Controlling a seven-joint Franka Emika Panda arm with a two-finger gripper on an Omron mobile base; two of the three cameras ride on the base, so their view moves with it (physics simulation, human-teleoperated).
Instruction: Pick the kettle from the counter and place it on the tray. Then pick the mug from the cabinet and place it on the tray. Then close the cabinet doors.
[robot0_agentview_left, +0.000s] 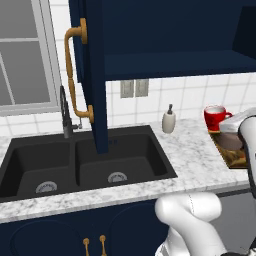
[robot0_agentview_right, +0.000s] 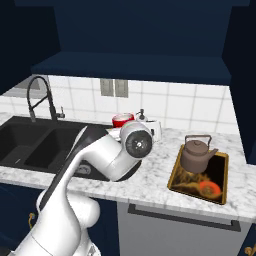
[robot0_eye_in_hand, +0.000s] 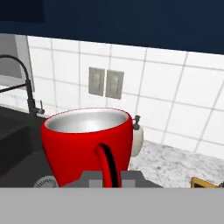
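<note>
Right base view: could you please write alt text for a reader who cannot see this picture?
A white robot arm holds a red mug above a marble counter, left of a gold-rimmed tray on which a grey-brown kettle stands. A black double sink lies at left, below an open navy cabinet.

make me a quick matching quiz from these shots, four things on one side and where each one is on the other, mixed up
Things:
1. kettle
2. mug
3. soap bottle
4. faucet

Places:
A. behind the black sink
B. on the tray
C. held in the tool
D. on the counter by the tiled wall

Pairs: 1-B, 2-C, 3-D, 4-A
</note>
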